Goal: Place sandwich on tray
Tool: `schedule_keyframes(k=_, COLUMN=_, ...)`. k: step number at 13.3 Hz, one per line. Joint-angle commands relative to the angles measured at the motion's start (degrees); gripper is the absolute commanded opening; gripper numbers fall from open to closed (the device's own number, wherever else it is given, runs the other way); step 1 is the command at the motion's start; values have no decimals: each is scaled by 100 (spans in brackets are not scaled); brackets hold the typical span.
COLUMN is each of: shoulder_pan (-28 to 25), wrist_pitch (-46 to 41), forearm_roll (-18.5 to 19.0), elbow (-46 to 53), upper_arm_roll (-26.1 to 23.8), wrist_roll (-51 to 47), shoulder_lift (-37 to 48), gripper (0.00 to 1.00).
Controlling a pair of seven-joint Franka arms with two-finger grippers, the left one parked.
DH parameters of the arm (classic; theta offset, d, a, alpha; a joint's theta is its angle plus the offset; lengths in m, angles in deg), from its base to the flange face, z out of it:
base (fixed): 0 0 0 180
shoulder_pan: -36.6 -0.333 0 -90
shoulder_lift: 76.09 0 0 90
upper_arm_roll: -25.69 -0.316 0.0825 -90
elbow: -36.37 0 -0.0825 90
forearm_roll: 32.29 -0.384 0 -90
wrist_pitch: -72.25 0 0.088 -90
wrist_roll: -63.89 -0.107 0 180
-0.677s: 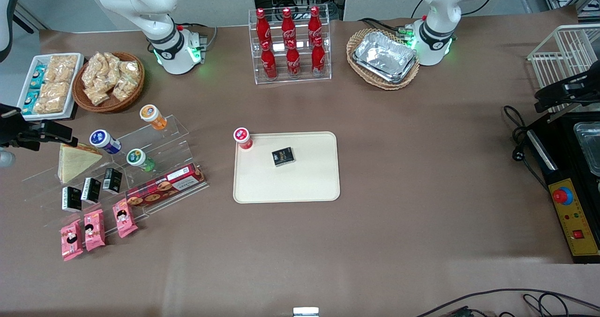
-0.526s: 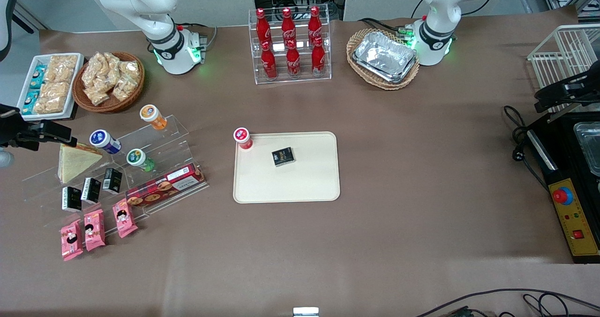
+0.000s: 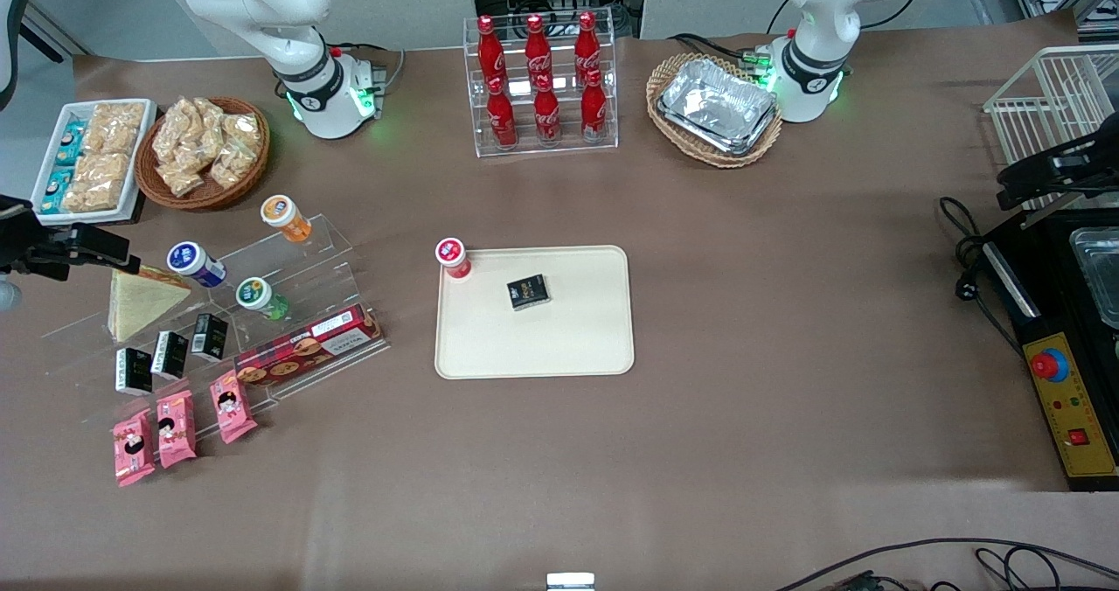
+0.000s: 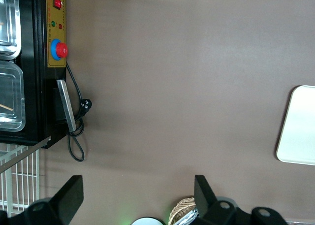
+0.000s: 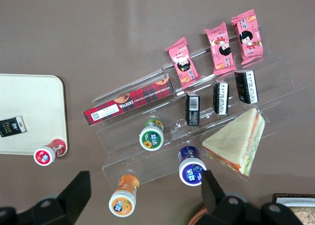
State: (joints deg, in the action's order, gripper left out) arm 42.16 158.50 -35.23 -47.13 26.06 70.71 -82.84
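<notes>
Pincer high up, to one side of the clear-wrapped triangular sandwich

The pincer, spread wide and empty, hovers high up, to one side of the sandwich on the clear acrylic rack; the cream rectangular tray lies well apart.

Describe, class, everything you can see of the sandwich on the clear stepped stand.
The sandwich is a triangular wedge in clear wrap: pale bread faces, with red, green and yellow filling showing along one cut edge. It lies flat on an upper step of the clear acrylic stand, beside the blue-capped bottle and above the row of small black boxes. Nothing grips it; the gripper hovers open high up, off to one side. The tray lies apart, toward the table's middle.
</notes>
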Motion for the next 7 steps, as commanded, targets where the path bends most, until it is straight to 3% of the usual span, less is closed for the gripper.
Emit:
schedule_keyframes(k=1, shoulder_pan=-55, wrist_pitch=-91, forearm_roll=144, elbow=26, upper_arm_roll=-19, wrist_roll=39, shoulder_lift=122, gripper=100)
schedule_keyframes(k=7, shoulder_pan=-204, wrist_pitch=-100, forearm_roll=337, elbow=-88, upper_arm_roll=-28, wrist_roll=-14, shoulder_lift=201, gripper=100)
